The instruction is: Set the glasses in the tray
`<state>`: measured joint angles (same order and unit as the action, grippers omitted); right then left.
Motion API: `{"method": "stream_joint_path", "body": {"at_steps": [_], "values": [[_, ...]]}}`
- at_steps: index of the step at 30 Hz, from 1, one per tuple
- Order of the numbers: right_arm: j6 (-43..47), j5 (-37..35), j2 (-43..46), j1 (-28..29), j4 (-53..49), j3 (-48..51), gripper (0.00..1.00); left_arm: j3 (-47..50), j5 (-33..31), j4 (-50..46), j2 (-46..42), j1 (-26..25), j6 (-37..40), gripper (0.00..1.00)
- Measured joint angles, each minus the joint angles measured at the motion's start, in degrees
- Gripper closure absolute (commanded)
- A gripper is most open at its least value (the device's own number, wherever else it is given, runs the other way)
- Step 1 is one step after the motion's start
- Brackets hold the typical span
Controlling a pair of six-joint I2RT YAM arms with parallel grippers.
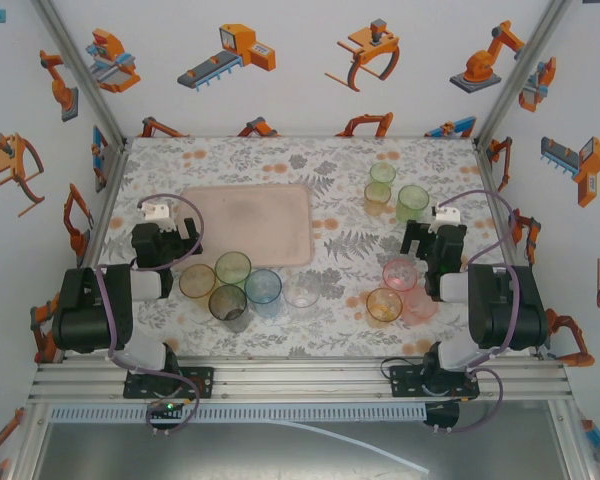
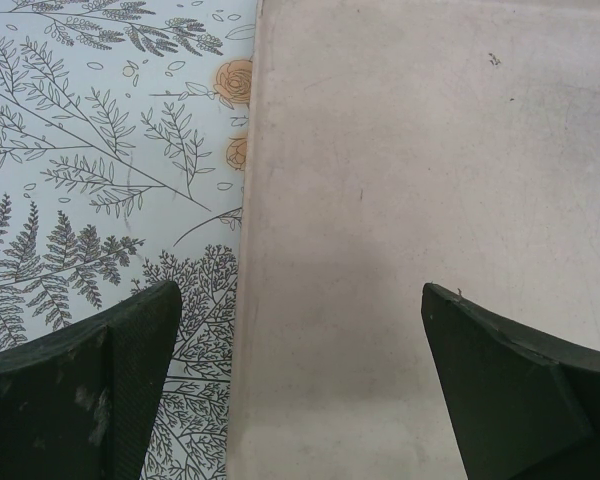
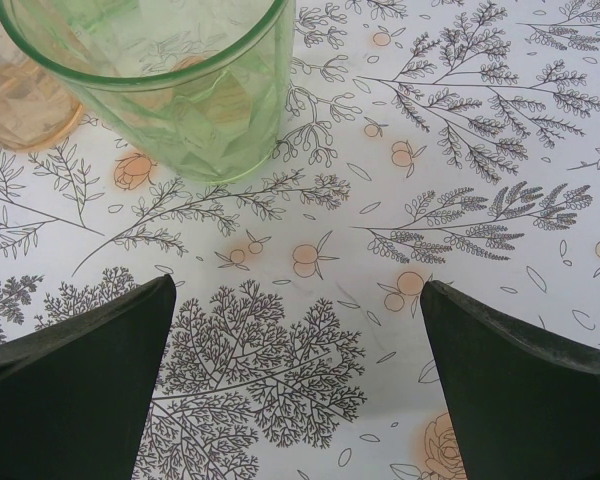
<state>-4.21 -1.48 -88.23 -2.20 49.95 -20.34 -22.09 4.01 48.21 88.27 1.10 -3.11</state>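
We see five glasses (image 1: pixel 228 302) just off tray (image 1: pixel 248 222) near edge: amber, green, grey, blue, clear. Three more, orange and pink tints, sit nearer than tray and well to its right. We find left gripper (image 2: pixel 300 300) spread wide, empty, above tray's left rim. Right gripper (image 3: pixel 298 290) gapes, empty, well right of tray. Farther on, green glass (image 3: pixel 170 90) stands beside amber glass (image 3: pixel 20 95), right of tray's far corner.

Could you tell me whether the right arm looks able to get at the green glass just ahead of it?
Probably yes: the right gripper is open, with bare tablecloth before the green glass.
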Motion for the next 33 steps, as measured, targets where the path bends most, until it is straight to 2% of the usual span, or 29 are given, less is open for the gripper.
{"method": "stream_joint_path", "body": {"at_steps": [25, 33], "values": [[-0.1, -1.8, 0.0, 0.0, -0.2, -0.1, 0.01, 0.0, -0.1, 0.0, 0.0, 0.0, 0.0, 0.03], [-0.1, -1.8, 0.0, 0.0, -0.2, -0.1, 0.01, -1.3, -3.5, -4.3, -1.5, 0.0, -0.1, 0.03]]}}
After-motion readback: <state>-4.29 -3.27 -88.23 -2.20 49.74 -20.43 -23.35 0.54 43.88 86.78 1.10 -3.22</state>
